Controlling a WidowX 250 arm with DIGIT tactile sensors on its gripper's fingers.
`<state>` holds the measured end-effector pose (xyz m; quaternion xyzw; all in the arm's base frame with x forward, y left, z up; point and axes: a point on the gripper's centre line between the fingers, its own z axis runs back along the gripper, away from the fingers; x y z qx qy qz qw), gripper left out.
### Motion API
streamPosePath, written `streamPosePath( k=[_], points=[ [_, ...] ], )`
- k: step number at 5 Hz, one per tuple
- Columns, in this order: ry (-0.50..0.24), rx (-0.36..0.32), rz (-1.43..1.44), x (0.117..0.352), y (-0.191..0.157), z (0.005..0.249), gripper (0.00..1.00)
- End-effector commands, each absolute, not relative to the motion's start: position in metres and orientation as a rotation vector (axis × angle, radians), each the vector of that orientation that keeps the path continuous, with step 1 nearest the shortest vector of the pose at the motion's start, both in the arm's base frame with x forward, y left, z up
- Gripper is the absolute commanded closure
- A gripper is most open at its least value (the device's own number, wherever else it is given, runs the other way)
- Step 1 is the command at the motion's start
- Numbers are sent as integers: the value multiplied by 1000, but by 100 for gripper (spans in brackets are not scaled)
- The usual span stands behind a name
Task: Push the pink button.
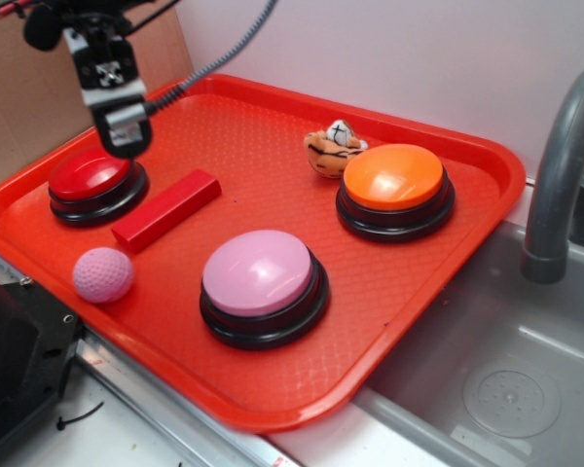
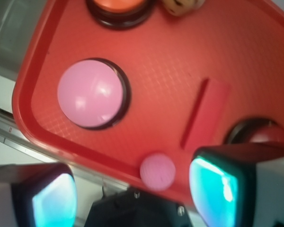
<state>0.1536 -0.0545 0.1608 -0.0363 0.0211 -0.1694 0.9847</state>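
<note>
Only the wrist view shows the gripper (image 2: 132,198) jaws apart, while the red tray (image 1: 273,399) holds the pink button (image 1: 258,272).

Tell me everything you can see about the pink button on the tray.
The pink button is a large round dome with a smooth, glossy pale pink top that looks like plastic, seated in a black circular base. It sits upright on the red tray near the front edge, unpressed and touched by nothing. The small pink ball lies apart to one side, the orange button farther back. The hand hovers far off, above the tray edge by the pink ball.
</note>
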Motion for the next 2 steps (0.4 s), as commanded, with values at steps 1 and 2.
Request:
streamPosePath(
  k=[1, 2],
  points=[
    [-11, -65, -251, 145, -50, 184, 0],
    [-28, -48, -192, 138, -44, 186, 0]
  ],
)
